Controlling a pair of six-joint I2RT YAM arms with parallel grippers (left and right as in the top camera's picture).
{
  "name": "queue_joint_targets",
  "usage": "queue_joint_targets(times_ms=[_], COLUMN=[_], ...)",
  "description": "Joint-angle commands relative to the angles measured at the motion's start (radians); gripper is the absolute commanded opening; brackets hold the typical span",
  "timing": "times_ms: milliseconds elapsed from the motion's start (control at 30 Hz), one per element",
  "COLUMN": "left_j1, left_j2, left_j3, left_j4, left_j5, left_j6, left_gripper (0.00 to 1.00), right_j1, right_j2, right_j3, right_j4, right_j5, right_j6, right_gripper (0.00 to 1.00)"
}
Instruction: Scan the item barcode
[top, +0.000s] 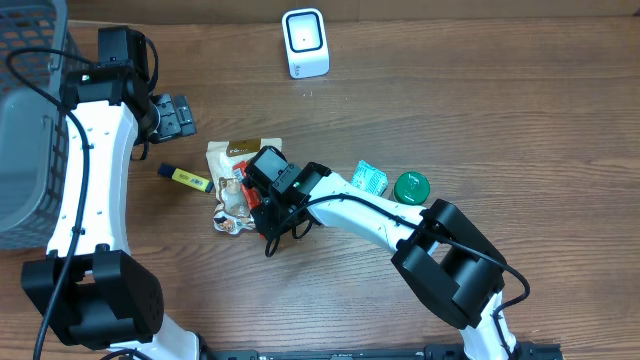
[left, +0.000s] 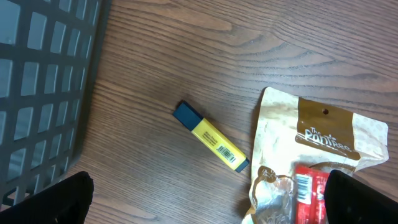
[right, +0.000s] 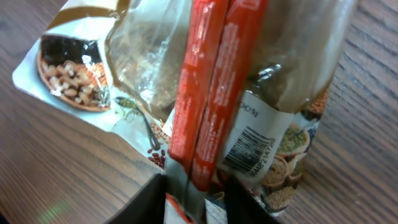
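Note:
A pile of snack bags lies mid-table, with a red packet on top of it. My right gripper is down on the pile's right side, its fingers closing on the red packet's near end along with some clear wrapper. A barcode label shows on the clear bag beside the red packet. The white scanner stands at the far edge. My left gripper hovers wide open left of the pile; in its own view nothing lies between the fingers, and the red packet is near its right finger.
A yellow highlighter with a blue cap lies left of the pile. A grey mesh basket fills the left edge. A teal packet and a green lid lie right of the pile, beside my right arm.

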Motion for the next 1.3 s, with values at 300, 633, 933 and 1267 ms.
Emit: queue_joint_targets(times_ms=[300, 633, 933, 1267], left_j1=[-0.007, -0.007, -0.007, -0.007], left_j2=[-0.014, -0.014, -0.014, -0.014], left_j3=[-0.001, -0.001, -0.001, -0.001], left_j4=[-0.002, -0.002, -0.002, -0.002], left_j5=[-0.009, -0.009, -0.009, -0.009], left_j6=[0.008, 0.008, 0.008, 0.008], left_gripper=[1.00, 1.00, 1.00, 1.00], right_j1=[-0.001, -0.001, -0.050, -0.247], right_j2=[-0.018, -0.123, -0.238, -0.273], right_j3=[0.026, 0.031, 0.035, 0.211], right_j4=[-0.010, -0.062, -0.117, -0.360], right_j5=[0.005, 0.006, 0.007, 0.008], right_j6=[0.000, -0.008, -0.138, -0.215], right_gripper=[0.11, 0.04, 0.04, 0.03])
